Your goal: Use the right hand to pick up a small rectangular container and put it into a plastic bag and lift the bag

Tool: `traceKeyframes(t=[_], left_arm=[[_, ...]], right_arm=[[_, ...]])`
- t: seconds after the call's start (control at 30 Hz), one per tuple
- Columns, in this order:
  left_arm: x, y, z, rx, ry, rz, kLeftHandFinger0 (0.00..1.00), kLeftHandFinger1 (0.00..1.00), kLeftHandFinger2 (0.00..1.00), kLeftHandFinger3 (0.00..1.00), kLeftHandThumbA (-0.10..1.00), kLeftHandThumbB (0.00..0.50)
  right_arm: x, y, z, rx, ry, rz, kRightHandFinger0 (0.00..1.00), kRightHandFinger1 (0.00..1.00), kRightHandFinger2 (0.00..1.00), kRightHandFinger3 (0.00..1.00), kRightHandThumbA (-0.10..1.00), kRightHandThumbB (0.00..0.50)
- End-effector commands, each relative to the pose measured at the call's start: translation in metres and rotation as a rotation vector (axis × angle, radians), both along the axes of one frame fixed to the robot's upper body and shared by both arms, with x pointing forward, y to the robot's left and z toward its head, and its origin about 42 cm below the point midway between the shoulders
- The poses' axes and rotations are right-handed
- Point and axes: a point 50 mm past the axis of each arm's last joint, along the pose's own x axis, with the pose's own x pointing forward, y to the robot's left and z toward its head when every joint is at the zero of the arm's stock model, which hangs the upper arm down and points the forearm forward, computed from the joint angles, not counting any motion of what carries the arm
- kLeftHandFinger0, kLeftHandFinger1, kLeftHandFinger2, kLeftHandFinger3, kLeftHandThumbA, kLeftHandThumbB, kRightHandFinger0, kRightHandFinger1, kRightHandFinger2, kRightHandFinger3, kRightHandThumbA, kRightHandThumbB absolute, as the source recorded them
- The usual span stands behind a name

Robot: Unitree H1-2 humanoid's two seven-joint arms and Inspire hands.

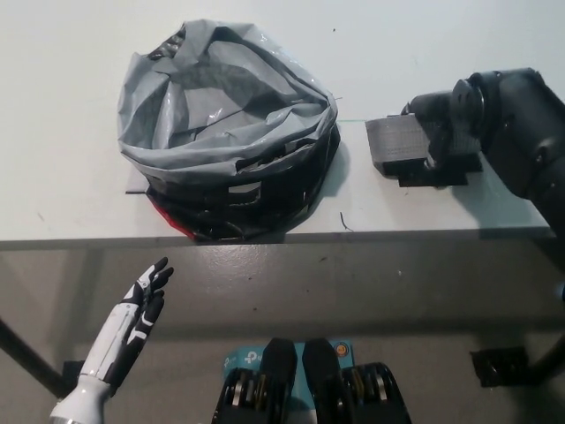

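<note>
A small grey mesh rectangular container [395, 141] is tipped on its side and held on the white table [62, 177] at the right. My black right hand [446, 128] is shut on it, covering its right half. A grey plastic bag [225, 115] lines a round black basket left of centre, its mouth wide open. The container is well to the right of the bag, apart from it. My white left hand [141, 305] rests open below the table's front edge at lower left.
The table's front edge [282, 237] runs across the middle of the picture, with grey floor below it. A red patch [170, 219] shows under the basket's front left. Bare table lies between bag and container.
</note>
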Motion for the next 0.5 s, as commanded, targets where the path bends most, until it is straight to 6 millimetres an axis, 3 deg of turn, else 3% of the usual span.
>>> traceKeyframes(t=[0.0,0.07,0.13,0.17,0.2,0.3,0.37,0.43,0.47], left_arm=[[0.003,0.006,0.013,0.015,-0.055,-0.019,1.00,1.00,1.00,1.00,1.00,0.212],[0.005,0.006,0.014,0.023,-0.063,-0.022,1.00,1.00,1.00,1.00,1.00,0.209],[0.006,0.006,0.014,0.025,-0.063,-0.021,1.00,1.00,1.00,1.00,1.00,0.215],[0.006,0.006,0.014,0.024,-0.062,-0.020,1.00,1.00,1.00,1.00,1.00,0.215],[0.006,0.006,0.015,0.022,-0.062,-0.017,1.00,1.00,1.00,1.00,1.00,0.215],[0.004,0.006,0.014,0.026,-0.060,-0.016,1.00,1.00,1.00,1.00,1.00,0.217],[0.003,0.006,0.014,0.023,-0.056,-0.014,1.00,1.00,1.00,1.00,1.00,0.210],[0.003,0.006,0.014,0.018,-0.056,-0.013,1.00,1.00,1.00,1.00,1.00,0.206],[0.003,0.006,0.014,0.016,-0.054,-0.012,1.00,1.00,1.00,1.00,1.00,0.207]], right_arm=[[0.004,-0.005,0.005,0.113,-0.275,0.080,0.14,0.38,0.49,0.40,-0.10,0.286],[0.004,-0.008,0.003,0.122,-0.303,0.087,0.01,0.32,0.54,0.46,-0.10,0.243],[0.004,-0.012,0.002,0.134,-0.331,0.091,0.00,0.34,0.65,0.53,-0.10,0.226],[0.004,-0.014,0.001,0.139,-0.339,0.094,0.00,0.41,0.73,0.57,-0.10,0.221],[0.004,-0.016,0.001,0.145,-0.353,0.099,0.02,0.46,0.81,0.66,-0.10,0.205],[0.003,-0.020,0.000,0.154,-0.384,0.111,0.05,0.51,0.87,0.71,-0.10,0.190],[0.002,-0.022,0.001,0.154,-0.414,0.117,0.10,0.60,0.97,0.80,-0.10,0.171],[0.003,-0.023,0.003,0.158,-0.442,0.119,0.17,0.66,1.00,0.90,-0.10,0.181],[0.003,-0.024,0.005,0.172,-0.468,0.125,0.15,0.64,1.00,0.96,-0.10,0.194]])
